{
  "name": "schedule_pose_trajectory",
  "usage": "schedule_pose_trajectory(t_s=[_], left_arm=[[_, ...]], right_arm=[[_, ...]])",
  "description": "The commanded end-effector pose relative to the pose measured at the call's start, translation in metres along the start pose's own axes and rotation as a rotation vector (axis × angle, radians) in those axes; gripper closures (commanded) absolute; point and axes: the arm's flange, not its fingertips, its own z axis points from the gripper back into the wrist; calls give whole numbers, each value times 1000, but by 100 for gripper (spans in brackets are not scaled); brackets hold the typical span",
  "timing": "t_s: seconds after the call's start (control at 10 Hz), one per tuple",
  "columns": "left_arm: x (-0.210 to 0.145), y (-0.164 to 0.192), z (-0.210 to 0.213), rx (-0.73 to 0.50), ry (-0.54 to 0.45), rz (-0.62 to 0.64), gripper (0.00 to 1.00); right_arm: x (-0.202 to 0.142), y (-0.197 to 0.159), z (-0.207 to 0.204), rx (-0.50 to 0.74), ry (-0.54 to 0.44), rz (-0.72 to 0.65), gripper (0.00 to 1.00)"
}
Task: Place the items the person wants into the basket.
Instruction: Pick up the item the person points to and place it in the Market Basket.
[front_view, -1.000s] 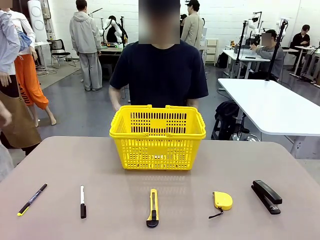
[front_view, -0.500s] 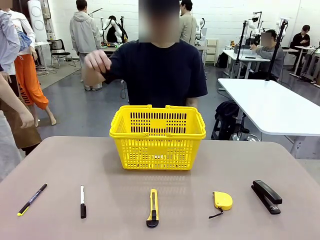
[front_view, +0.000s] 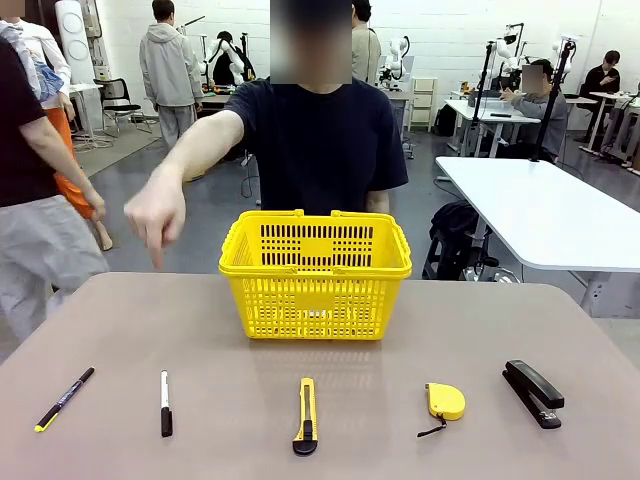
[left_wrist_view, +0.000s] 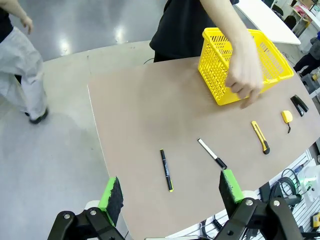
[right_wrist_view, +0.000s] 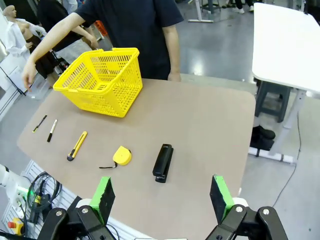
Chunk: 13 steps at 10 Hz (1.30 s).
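While the person's hand (front_view: 152, 212) points down, progress: nothing placed, basket (front_view: 315, 300) looks empty.
Pointed item: likely the marker (front_view: 166, 403), on the table below the fingertip, robot-side; my guess.
Left to do: marker into basket; stapler (front_view: 533, 393) and tape measure (front_view: 445, 401) lie well past the basket from that hand, untouched.
Left gripper (left_wrist_view: 170, 177): jaws wide, holding nothing.
Right gripper (right_wrist_view: 161, 179): jaws wide, empty, stapler just beyond it.
In the way: pen (front_view: 64, 399) near the marker, utility knife (front_view: 305, 415) on its other side; outstretched arm beside the basket.
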Motion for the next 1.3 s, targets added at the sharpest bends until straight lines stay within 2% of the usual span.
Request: schedule_pose_trajectory(t_s=[0.0,1.2], left_arm=[[0,-2,0,-7,-4,-10,0],[0,-2,0,-7,-4,-10,0]], right_arm=[[-1,-2,0,-1,-5,-3,0],[-1,-2,0,-1,-5,-3,0]])
